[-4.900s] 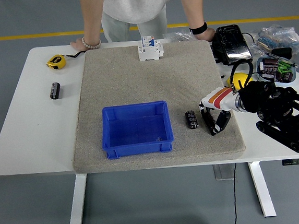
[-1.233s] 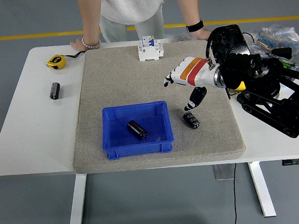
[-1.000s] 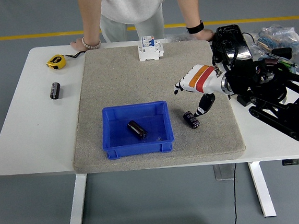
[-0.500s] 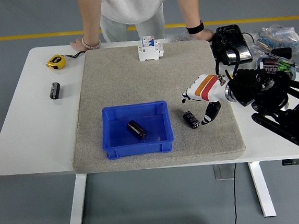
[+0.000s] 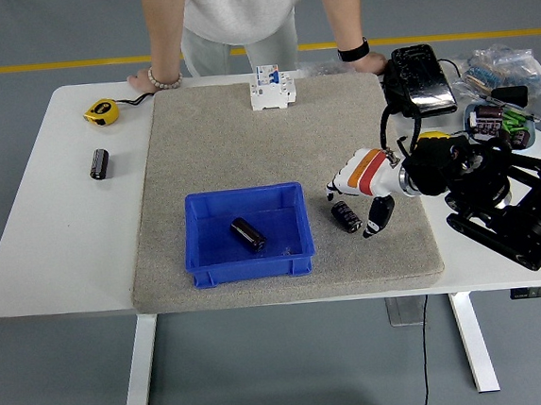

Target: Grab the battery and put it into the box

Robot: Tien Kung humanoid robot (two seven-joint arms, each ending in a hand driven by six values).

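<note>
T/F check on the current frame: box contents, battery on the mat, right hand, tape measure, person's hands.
1. The blue box holds one battery. True.
2. The right hand is gripping the battery on the mat. False: that battery lies on the mat between the box and the hand, and the hand holds nothing.
3. The tape measure sits inside the box. False: it lies on the table near the far left corner.
4. The person's hands rest on the table's far edge. True.
5. The breaker stands at the mat's near edge. False: it stands at the far edge.
</note>
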